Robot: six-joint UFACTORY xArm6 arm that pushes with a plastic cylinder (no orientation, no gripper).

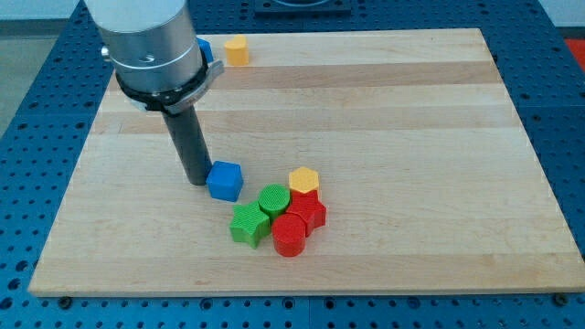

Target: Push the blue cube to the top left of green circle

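The blue cube [225, 180] sits on the wooden board, up and to the left of the green circle [273, 199], with a small gap between them. My tip [197, 180] is just left of the blue cube, touching or nearly touching its left side. The green circle sits in a tight cluster with a green star [249, 224], a yellow hexagon [304, 179], a red circle [291, 234] and another red block [309, 211].
A second blue block [206, 50] is partly hidden behind the arm at the view's top left, with a yellow block [237, 50] to its right. The board's edge [64, 215] runs down the view's left.
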